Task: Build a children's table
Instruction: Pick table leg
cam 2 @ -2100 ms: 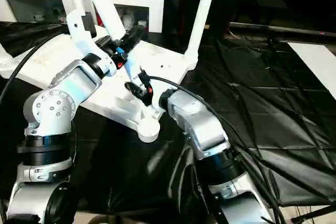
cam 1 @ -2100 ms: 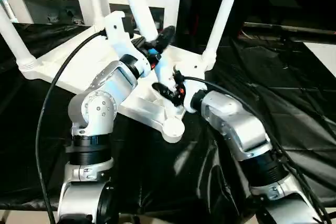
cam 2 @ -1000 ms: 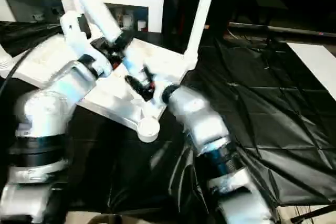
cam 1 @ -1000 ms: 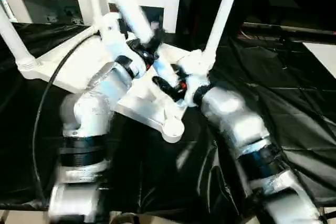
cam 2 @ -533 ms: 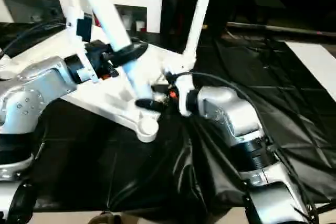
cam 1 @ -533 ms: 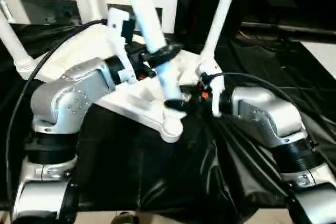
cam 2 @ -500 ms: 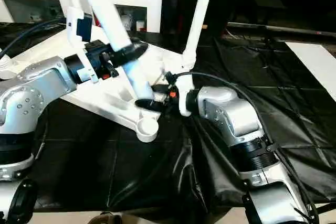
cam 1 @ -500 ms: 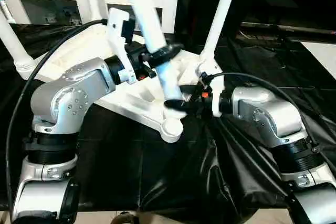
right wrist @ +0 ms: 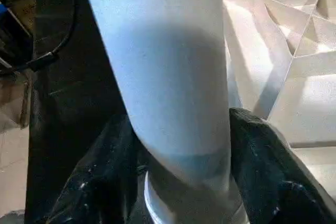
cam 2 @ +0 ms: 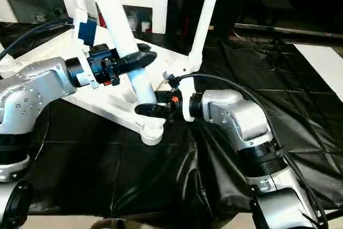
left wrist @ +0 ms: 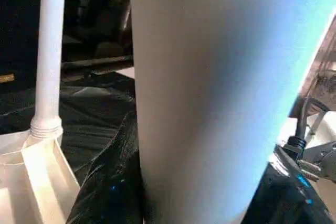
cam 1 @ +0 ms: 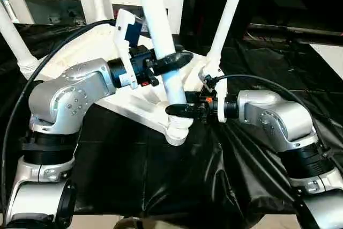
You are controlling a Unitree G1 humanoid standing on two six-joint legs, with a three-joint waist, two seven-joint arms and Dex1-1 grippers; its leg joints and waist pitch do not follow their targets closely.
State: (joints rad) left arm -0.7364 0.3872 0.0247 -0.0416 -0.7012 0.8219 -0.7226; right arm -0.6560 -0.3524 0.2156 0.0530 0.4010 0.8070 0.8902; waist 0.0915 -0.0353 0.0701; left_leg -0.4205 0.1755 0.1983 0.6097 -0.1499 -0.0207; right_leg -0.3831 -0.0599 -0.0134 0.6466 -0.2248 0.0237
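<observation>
Table top (cam 1: 80, 60) lies upside down on the black sheet (cam 1: 300, 84), three legs already standing in its corners. Eye views: the fourth leg (cam 1: 158, 30) was swinging about a second ago; now it stands nearly upright over the near corner socket (cam 1: 177, 130). Left gripper (cam 1: 169, 60) is clamped mid-leg, right gripper (cam 1: 182, 110) has closed in just above the socket. Left wrist: leg between the fingers. Right wrist: fingers (right wrist: 262, 150) hug the leg's base, so seating looks close.
</observation>
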